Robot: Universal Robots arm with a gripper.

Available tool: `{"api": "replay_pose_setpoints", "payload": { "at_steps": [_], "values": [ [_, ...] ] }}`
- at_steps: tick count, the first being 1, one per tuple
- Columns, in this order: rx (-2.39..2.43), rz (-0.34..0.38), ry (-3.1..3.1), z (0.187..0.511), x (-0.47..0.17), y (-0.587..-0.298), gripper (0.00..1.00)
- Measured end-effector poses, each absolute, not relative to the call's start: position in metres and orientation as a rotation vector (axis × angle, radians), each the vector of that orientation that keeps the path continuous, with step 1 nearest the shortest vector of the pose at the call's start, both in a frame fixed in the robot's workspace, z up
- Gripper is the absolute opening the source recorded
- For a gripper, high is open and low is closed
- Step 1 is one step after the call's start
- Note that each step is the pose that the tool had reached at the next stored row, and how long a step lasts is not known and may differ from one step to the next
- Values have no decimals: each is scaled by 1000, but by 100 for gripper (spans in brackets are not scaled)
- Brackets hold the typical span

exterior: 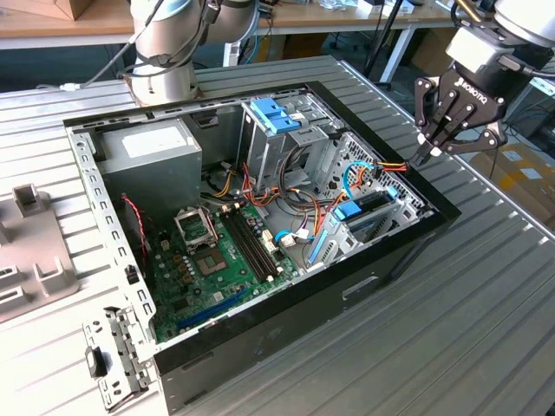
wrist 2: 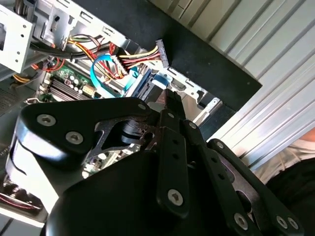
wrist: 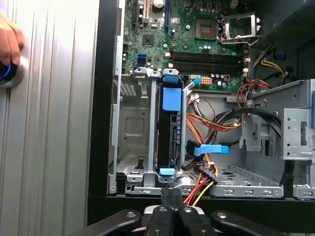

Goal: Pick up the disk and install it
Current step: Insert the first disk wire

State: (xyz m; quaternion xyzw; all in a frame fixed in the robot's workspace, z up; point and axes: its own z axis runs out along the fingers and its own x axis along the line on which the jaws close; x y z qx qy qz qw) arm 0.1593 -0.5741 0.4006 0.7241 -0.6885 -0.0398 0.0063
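We see our gripper (exterior: 431, 152) hanging just outside the rim of the open computer case (exterior: 260, 342), its fingers (wrist: 172, 206) pressed together with nothing between them. We judge it rests there because the disk (wrist: 170, 132) is already in place. Just ahead of the fingertips, past the case's black wall, the disk stands on edge in its metal bay (wrist: 129, 137), dark body framed by blue, with its blue tab (wrist: 171, 78) at the far end. Beside the disk, a loose bundle of red, yellow and black power wires (wrist: 206, 179) trails close to the fingertips and would snag any reach inward; a blue data cable (wrist: 209, 149) crosses just beyond. Farther on lies the green motherboard (wrist: 197, 29). Well off to the side, on the ribbed table (wrist: 54, 123), a person's hand (wrist: 9, 42) rests on a round knob.
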Motion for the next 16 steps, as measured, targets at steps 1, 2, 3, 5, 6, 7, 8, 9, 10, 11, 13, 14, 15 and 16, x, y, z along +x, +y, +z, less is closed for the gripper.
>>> {"api": "replay_pose_setpoints", "payload": {
  "at_steps": [1, 2, 3, 5, 6, 7, 8, 9, 10, 11, 13, 14, 15, 16],
  "values": [
    [2300, -124, -2117, 400, 160, -574, 11],
    [2304, -124, -2111, 400, 160, -574, 11],
    [2305, -124, -2111, 400, 160, -574, 11],
    [2305, -124, -2110, 400, 160, -574, 11],
    [2305, -124, -2110, 400, 160, -574, 11],
    [2305, -124, -2110, 400, 160, -574, 11],
    [2305, -124, -2110, 400, 160, -574, 11],
    [2305, -124, -2110, 400, 160, -574, 11],
    [2305, -124, -2110, 400, 160, -574, 24],
    [2305, -124, -2110, 400, 160, -574, 24],
    [2305, -124, -2110, 400, 160, -574, 29],
    [2305, -124, -2110, 400, 160, -574, 29],
    [2305, -124, -2110, 400, 160, -574, 36],
    [2305, -124, -2110, 400, 160, -574, 36]
  ]
}}
